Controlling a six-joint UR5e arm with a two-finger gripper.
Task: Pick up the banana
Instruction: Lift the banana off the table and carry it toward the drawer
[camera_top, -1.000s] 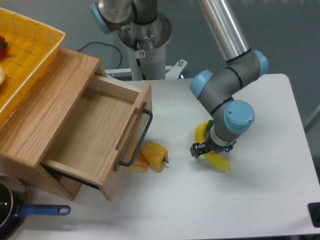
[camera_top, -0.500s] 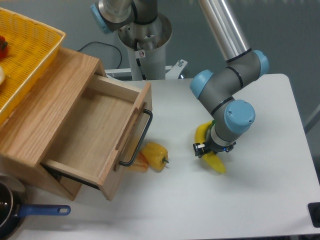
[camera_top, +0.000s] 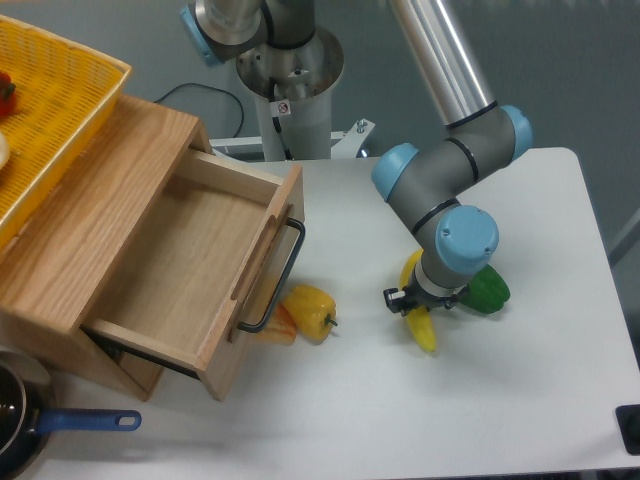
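Observation:
The banana (camera_top: 421, 327) is bright yellow, slim and curved. It lies on the white table (camera_top: 520, 400) right of centre, with its middle hidden under the arm's wrist. My gripper (camera_top: 424, 300) points down over the banana's middle. I cannot tell whether its fingers are closed on the banana, but the banana is not lifted yet. One tapered end sticks out below the gripper and the other end (camera_top: 409, 268) shows at the upper left.
A green pepper (camera_top: 488, 289) lies just right of the gripper. A yellow bell pepper (camera_top: 310, 310) lies by the open wooden drawer (camera_top: 200, 260). A yellow basket (camera_top: 50, 110) sits on the wooden box. A blue-handled pan (camera_top: 40, 425) is at the lower left.
The arm's wrist has shifted left and the banana has turned with it, its lower end swinging left. The green pepper, hidden before, now shows right of the gripper.

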